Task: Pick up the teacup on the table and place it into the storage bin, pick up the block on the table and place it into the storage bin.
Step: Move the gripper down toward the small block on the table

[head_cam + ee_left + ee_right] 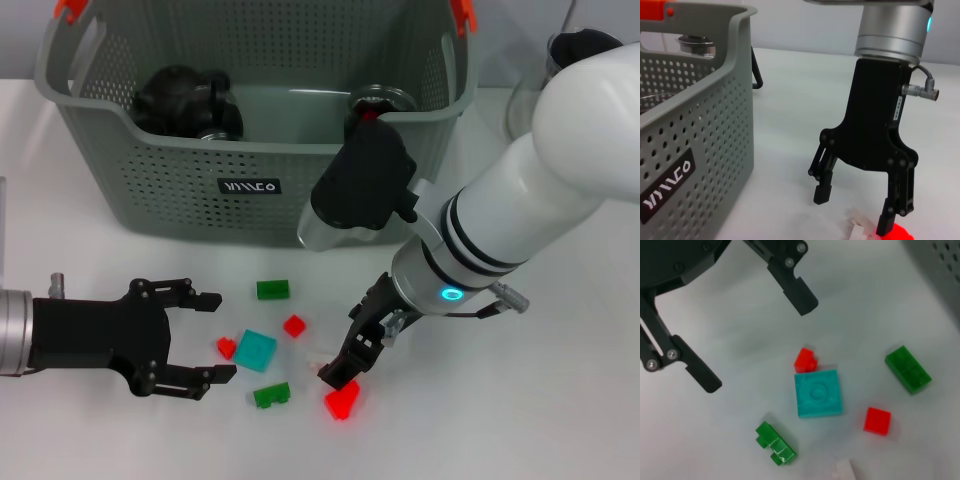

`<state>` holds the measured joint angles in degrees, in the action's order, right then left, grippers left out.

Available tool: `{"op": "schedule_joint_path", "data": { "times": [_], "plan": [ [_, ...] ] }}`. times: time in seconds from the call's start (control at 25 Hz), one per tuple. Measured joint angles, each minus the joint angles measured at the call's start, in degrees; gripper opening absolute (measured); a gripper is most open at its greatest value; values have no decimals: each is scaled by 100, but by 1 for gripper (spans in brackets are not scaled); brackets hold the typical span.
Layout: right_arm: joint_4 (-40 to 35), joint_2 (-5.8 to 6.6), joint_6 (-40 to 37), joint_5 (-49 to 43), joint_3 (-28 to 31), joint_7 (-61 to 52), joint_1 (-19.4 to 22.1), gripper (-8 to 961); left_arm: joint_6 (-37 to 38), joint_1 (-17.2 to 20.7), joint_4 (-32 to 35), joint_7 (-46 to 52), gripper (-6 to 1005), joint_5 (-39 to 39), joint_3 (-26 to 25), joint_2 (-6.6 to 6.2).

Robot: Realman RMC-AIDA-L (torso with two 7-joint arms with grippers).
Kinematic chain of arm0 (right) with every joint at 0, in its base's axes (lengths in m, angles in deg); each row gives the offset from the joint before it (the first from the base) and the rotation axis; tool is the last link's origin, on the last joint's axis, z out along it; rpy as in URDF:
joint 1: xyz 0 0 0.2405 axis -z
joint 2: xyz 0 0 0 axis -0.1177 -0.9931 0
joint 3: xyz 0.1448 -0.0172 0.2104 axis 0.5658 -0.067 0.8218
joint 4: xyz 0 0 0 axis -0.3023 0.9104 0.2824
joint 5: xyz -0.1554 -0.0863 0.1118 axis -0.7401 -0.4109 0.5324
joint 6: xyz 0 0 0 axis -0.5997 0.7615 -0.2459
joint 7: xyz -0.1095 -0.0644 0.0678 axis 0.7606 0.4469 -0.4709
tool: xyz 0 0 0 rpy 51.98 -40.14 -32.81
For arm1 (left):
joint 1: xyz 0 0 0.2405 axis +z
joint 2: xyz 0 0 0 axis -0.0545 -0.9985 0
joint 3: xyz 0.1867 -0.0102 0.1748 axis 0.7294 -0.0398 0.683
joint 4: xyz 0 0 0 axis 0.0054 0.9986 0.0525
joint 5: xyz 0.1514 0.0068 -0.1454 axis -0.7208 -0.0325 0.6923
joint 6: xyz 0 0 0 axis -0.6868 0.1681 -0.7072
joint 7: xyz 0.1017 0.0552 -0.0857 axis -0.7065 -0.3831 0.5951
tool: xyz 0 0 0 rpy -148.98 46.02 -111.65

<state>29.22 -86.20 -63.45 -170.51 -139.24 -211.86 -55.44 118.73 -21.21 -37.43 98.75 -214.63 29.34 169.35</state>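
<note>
Several small blocks lie on the white table in front of the storage bin (200, 195): a teal block (257, 350), green blocks (272, 290), small red blocks (294, 325), a larger red block (342, 402) and a clear block (318, 355). My right gripper (352, 362) hangs open just above the clear block (860, 227) and the red block (895, 234), touching neither. My left gripper (215, 335) lies low at the left, open and holding nothing, its fingers (800, 295) facing the teal block (818, 392). No teacup shows on the table.
Inside the bin sit a black object (185, 100) and a round metal item (380, 98). A clear glass vessel (525, 95) stands at the back right. The bin wall (700, 150) rises close behind the blocks. White table stretches to the right.
</note>
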Motion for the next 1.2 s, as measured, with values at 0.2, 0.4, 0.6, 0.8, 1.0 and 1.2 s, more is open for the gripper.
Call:
{"op": "schedule_joint_path", "data": {
  "times": [0.2,0.4,0.6,0.8,1.0,1.2],
  "plan": [
    [9,0,130,2,-125,2,7,912,-5,-2,-4,-1,846,0,-5,0],
    [22,0,200,2,-205,11,27,912,-8,-2,-4,-1,846,0,-7,0],
    [72,0,251,0,-248,13,39,911,-13,-1,-10,-1,846,0,-5,0],
    [75,0,254,-21,-269,14,52,911,-20,-1,-13,-1,846,0,3,0],
    [60,11,201,-26,-271,14,52,911,-20,-1,-13,-1,847,0,-3,0],
    [38,35,114,-35,-271,14,57,911,-20,-5,-13,0,847,0,-14,0]
  ]
}}
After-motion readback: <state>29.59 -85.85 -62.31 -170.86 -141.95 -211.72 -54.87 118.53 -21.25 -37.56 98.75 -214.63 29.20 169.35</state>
